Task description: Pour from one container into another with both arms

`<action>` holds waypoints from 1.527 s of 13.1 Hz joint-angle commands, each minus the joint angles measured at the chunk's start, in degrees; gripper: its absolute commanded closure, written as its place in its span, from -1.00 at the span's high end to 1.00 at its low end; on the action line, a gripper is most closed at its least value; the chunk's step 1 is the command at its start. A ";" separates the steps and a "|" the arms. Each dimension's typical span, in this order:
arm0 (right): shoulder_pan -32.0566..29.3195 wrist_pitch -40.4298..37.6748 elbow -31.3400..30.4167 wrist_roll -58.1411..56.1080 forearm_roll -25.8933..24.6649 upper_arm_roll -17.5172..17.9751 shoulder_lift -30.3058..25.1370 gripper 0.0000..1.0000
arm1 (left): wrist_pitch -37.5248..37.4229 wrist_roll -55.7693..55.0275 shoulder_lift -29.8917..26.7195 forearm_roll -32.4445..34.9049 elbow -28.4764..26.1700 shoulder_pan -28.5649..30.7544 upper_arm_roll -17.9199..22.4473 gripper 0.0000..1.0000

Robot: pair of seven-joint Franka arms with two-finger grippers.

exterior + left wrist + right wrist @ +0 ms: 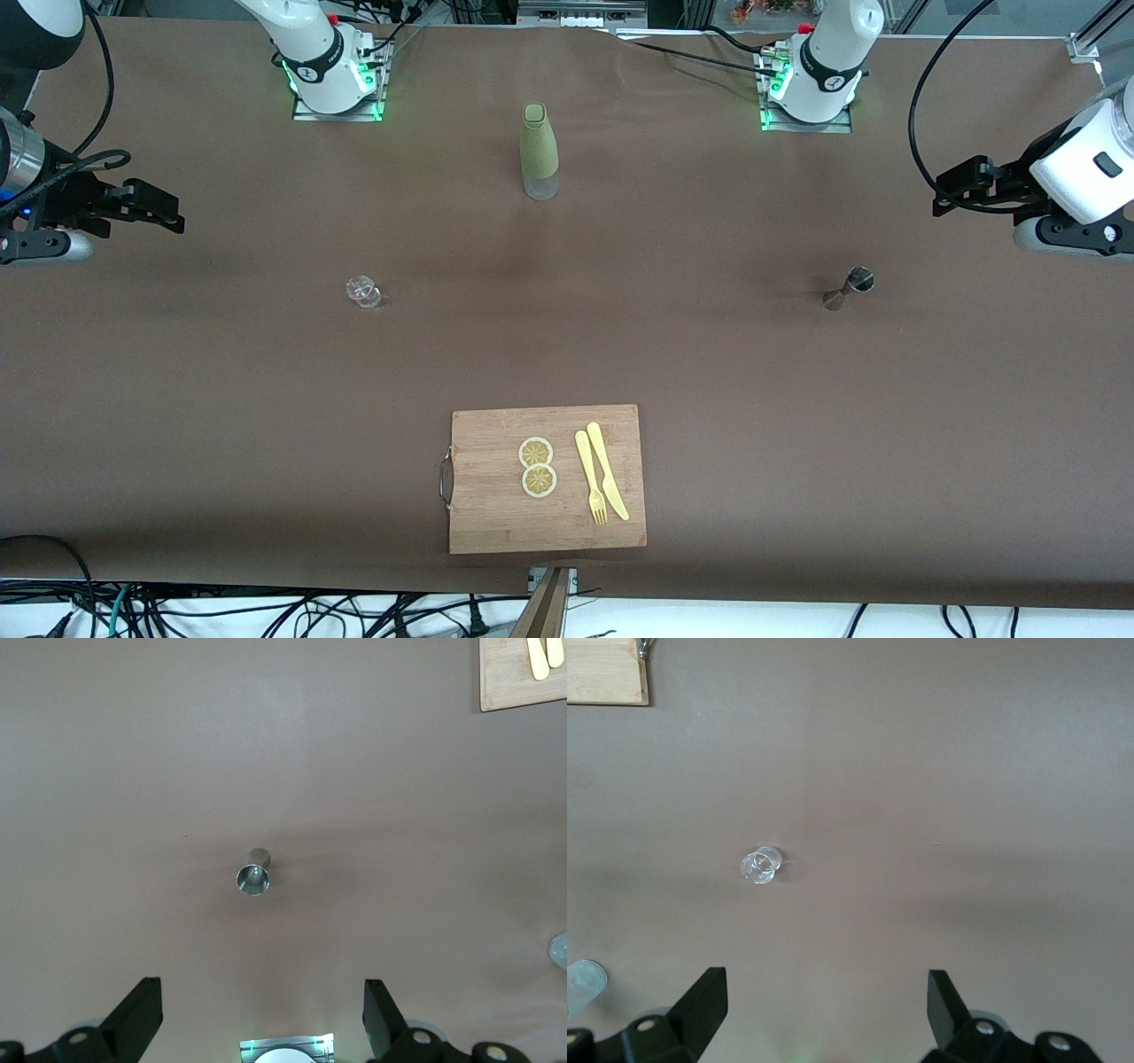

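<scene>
A small clear glass (363, 291) (760, 865) stands on the brown table toward the right arm's end. A metal jigger (849, 288) (253, 875) stands toward the left arm's end. A green bottle (539, 151) with a clear base stands upright between the two arm bases. My right gripper (170, 213) (827, 1014) hangs open and empty over the table's edge at the right arm's end. At the left arm's end my left gripper (941, 197) (263, 1019) is also open, holding nothing. Both grippers are well apart from the containers.
A wooden cutting board (496, 518) lies near the front camera's edge of the table, with two lemon slices (537, 466), a yellow fork (591, 483) and a yellow knife (608, 470) on it. Cables run along the table's edges.
</scene>
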 commanded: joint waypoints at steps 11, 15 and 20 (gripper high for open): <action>-0.14 -1.17 1.32 -0.45 1.04 -0.01 0.46 1.00 | -0.20 19.35 1.35 -1.07 0.69 1.62 6.92 1.00; -0.58 -1.96 1.14 -2.38 1.22 -0.18 3.10 1.00 | -0.20 32.52 1.96 -5.98 -3.43 2.42 12.45 1.00; -5.83 -2.67 0.79 -20.09 9.02 -0.80 5.90 1.00 | -0.20 56.94 5.47 -17.40 -7.30 4.08 20.98 1.00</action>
